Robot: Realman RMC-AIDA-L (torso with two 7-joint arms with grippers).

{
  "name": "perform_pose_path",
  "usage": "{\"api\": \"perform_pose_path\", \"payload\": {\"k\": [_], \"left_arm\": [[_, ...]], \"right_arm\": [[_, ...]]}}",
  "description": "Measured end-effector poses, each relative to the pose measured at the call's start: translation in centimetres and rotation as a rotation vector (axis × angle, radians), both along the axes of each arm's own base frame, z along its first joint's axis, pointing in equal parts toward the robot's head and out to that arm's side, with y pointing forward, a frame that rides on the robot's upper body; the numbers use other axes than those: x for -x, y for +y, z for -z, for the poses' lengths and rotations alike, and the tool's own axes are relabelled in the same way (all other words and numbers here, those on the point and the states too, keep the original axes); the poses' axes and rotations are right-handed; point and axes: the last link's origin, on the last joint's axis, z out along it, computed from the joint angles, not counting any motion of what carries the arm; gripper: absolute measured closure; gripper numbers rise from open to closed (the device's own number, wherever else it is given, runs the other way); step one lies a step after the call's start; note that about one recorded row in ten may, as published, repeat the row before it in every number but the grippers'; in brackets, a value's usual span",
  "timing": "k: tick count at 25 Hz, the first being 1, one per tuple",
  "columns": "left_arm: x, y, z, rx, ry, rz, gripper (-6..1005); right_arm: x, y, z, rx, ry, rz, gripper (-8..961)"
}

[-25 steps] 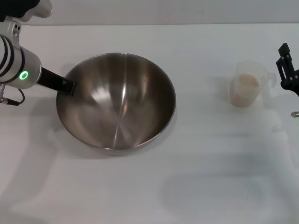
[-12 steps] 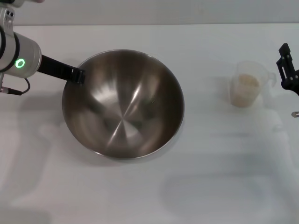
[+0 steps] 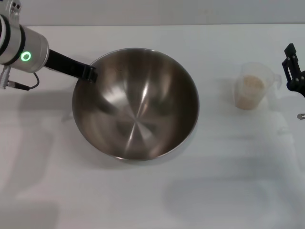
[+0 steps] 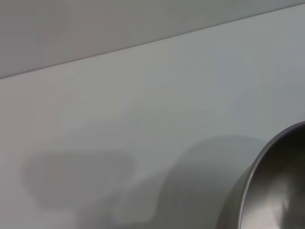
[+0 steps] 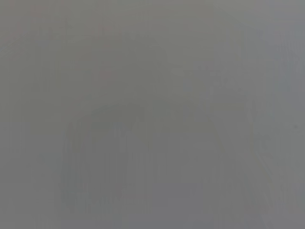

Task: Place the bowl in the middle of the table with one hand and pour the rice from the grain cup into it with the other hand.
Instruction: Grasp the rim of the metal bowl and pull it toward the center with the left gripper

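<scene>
A shiny steel bowl hangs from the left gripper just over the white table; well apart, the clear grain cup holds rice.

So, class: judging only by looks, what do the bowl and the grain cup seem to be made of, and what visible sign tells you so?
The bowl looks like stainless steel with a brushed, shiny finish: its inside shows streaky bright reflections. The grain cup looks like clear, slightly cloudy plastic, though glass cannot be ruled out: the pale rice shows through its wall.

Right gripper cut off at head view's edge, bowl cropped in left wrist view, right wrist view perhaps blocked.
</scene>
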Motion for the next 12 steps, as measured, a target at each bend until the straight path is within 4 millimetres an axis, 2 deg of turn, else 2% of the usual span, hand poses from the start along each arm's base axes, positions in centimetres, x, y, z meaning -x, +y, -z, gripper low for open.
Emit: {"api": "perform_pose_path", "payload": {"k": [12], "left_arm": [[-1.7, 1.2, 0.4, 0.042, -0.019, 0.035, 962]], "right_arm": [[0.0, 0.0, 0.0, -0.002, 0.002, -0.003, 408]]}}
